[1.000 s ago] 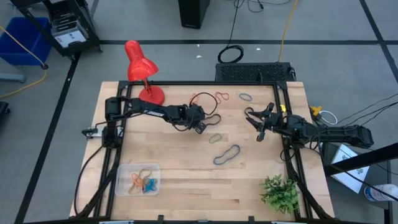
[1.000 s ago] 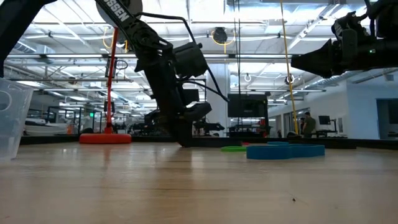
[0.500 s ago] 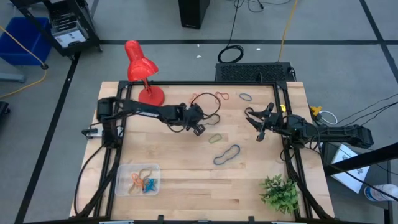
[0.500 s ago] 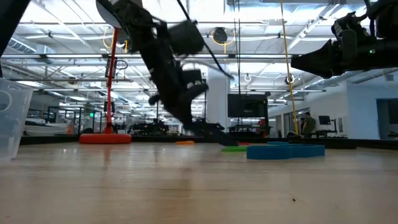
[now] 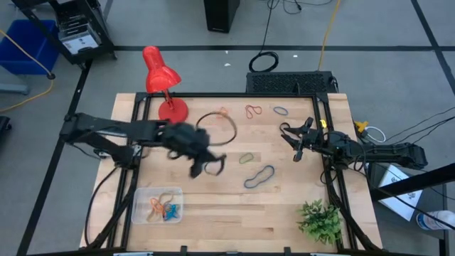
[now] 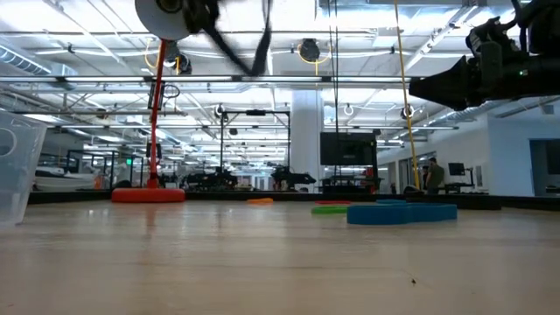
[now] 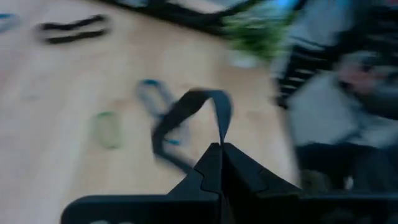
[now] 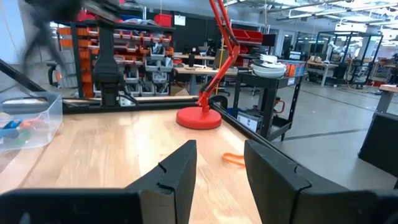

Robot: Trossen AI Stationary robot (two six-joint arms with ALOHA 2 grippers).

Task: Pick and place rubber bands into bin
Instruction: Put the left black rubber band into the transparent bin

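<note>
Rubber bands still lie loose on the tabletop: a green one and a blue one near the middle, with orange and dark ones toward the far edge, while the clear bin at the near left corner already has a few coloured bands in it. The left gripper hangs above the middle of the tabletop, its fingers pinched together on a black rubber band that dangles in a loop from the tips. The right gripper waits near the right edge with its fingers spread and nothing between them, and no readable writing or label shows anywhere.
</note>
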